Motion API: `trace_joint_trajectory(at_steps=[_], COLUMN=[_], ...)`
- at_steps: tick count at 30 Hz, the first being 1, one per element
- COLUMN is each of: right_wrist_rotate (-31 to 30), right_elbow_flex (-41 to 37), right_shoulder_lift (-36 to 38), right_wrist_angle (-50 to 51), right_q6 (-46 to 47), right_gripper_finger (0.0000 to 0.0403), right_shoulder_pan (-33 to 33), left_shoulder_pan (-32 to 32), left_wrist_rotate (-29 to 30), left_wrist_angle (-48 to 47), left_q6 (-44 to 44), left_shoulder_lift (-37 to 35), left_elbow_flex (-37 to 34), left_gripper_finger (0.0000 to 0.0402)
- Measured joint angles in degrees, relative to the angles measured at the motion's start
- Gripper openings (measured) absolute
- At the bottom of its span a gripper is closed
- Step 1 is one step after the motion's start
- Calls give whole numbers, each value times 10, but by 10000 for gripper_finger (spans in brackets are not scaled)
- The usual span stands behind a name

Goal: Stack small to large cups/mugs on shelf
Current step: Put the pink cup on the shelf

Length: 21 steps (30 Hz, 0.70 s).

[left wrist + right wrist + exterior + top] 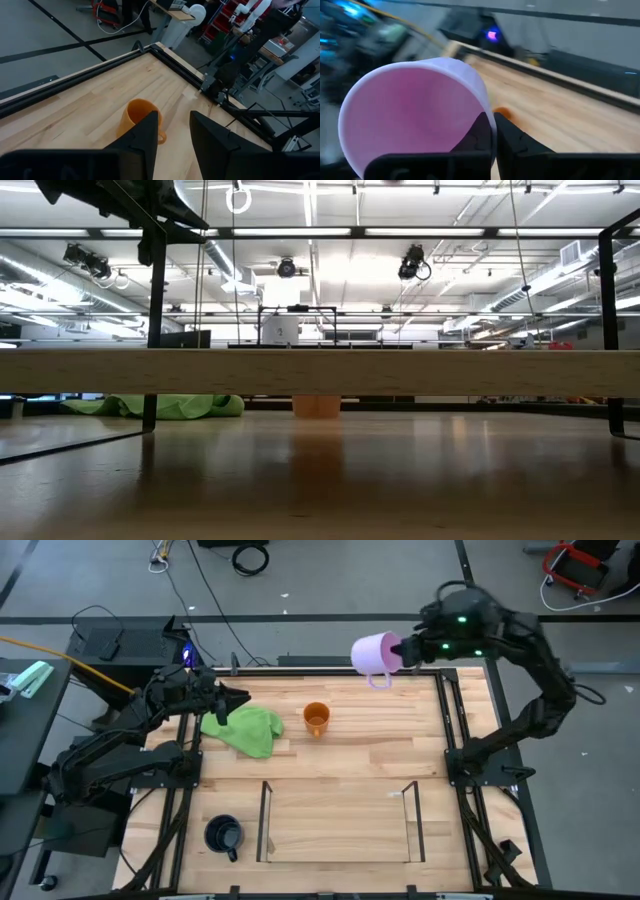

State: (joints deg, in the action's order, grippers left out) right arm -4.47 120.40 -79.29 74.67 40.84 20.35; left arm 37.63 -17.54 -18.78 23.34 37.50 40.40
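My right gripper (400,650) is shut on the lilac mug (372,652), high over the table's far edge. The orange mug (316,719) stands upright on the table at the far middle; it also shows in the low view (317,406) and in the left wrist view (137,117). The navy mug (223,835) stands at the near left, outside the shelf (340,840). The shelf lies at the near middle between two open black metal frames. My left gripper (172,130) is open and empty, above the green cloth (245,730) and left of the orange mug. My right gripper pinches the lilac mug's wall at the rim (489,120), one finger (477,135) inside the mug and one (517,145) outside. The fingers come roughly level from the table's right. The mug is lifted clear and tipped on its side, its handle (380,680) hanging below.
The green cloth lies crumpled at the far left, also in the low view (160,406). Black frame rails (455,740) run along the table's sides. A wooden beam (320,372) crosses the low view. Bare wood lies between the orange mug and the shelf.
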Motion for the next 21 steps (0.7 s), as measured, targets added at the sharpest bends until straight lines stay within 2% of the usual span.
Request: trace_joint_trajectory(at_steps=[4, 11, 16, 21], right_wrist_rotate=[-9, -94, -145, -152], right_elbow_flex=[36, 24, 24, 24], right_shoulder_lift=[0, -8, -47, -105], right_wrist_angle=[0, 40, 96, 147], right_q6=[57, 182, 266, 322], right_gripper_finger=[5, 5, 5, 5], right_shoulder_pan=[-75, -235, -335, -394], left_shoulder_pan=[0, 0, 0, 0], left_wrist_rotate=[0, 0, 0, 0], left_wrist_angle=[0, 0, -1, -1], left_q6=[0, 0, 0, 0], left_shoulder_lift=[0, 0, 0, 0], left_elbow_flex=[0, 0, 0, 0], left_gripper_finger=[122, 120, 115, 112])
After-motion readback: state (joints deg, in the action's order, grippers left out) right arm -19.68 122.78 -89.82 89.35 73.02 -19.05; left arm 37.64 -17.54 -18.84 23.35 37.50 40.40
